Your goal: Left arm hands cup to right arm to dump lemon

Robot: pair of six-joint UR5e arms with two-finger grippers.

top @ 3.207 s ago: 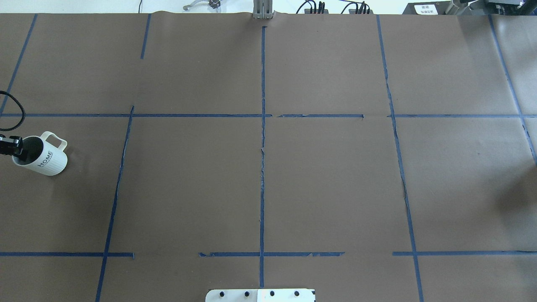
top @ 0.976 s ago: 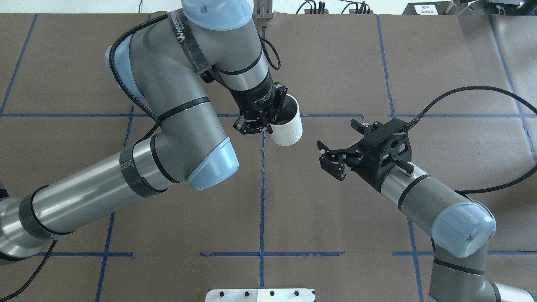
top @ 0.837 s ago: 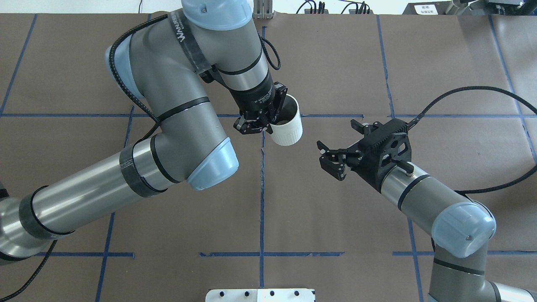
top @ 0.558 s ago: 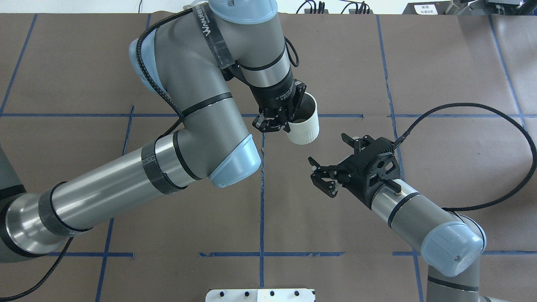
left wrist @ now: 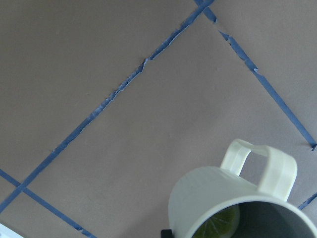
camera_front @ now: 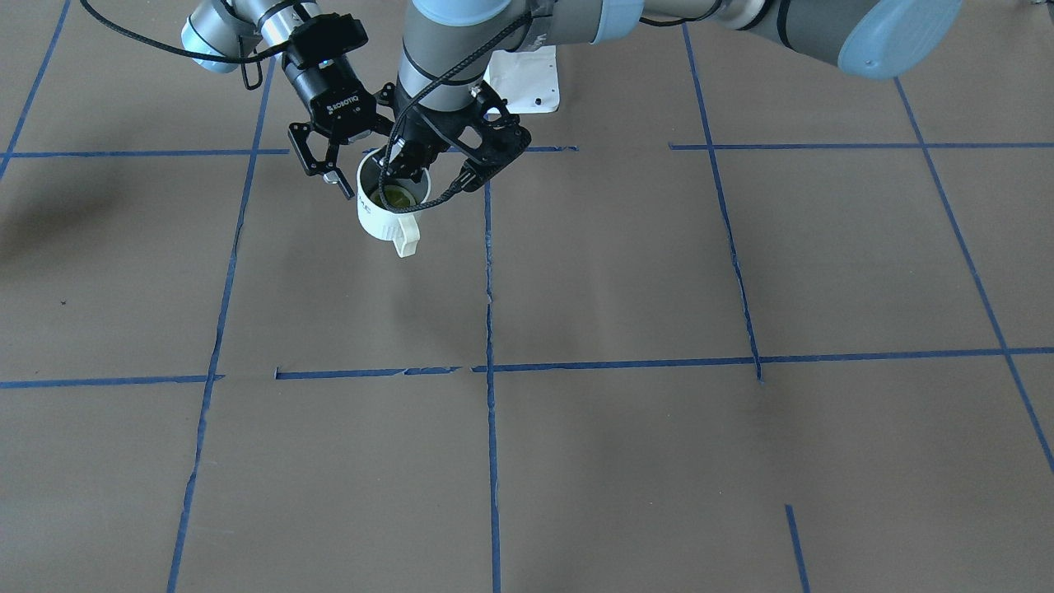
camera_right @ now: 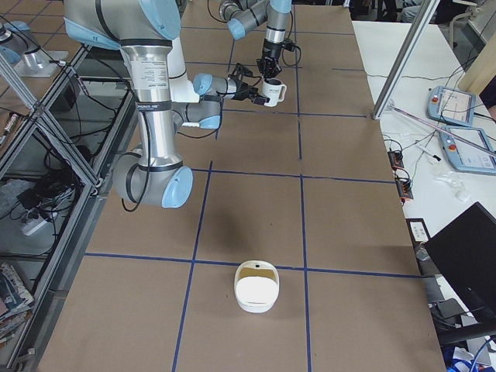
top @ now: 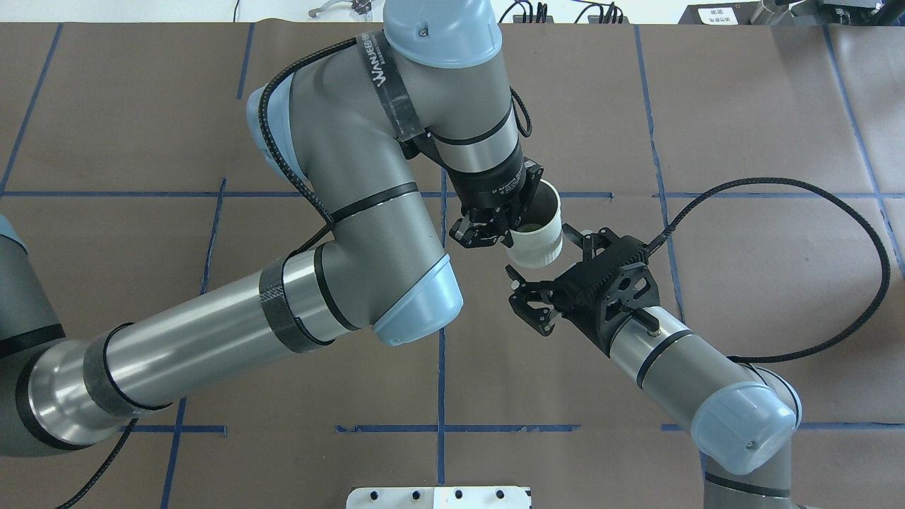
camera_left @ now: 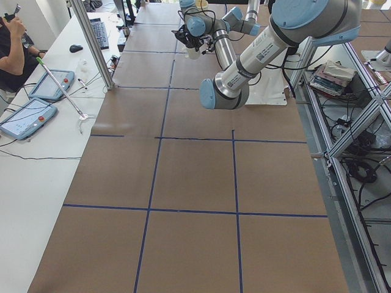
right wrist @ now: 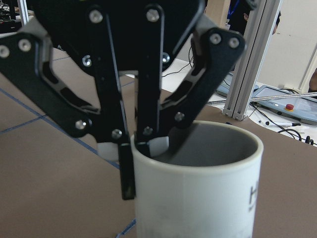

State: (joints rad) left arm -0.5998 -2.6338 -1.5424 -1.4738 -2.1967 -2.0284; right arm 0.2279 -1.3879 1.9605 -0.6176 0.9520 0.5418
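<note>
My left gripper [top: 503,233] pinches the cup [top: 541,244] by its rim from above, its wall just ahead of my right gripper [top: 548,276], whose fingers are spread wide.

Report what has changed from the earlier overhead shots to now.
The left gripper lifted the cup from the left edge of the table to the middle, then carried it on toward the robot's right. The right gripper came in and closed the gap; its open jaws now sit beside the cup's wall. Unchanged: left jaws shut on the rim, right jaws open, nothing handed over yet.
</note>
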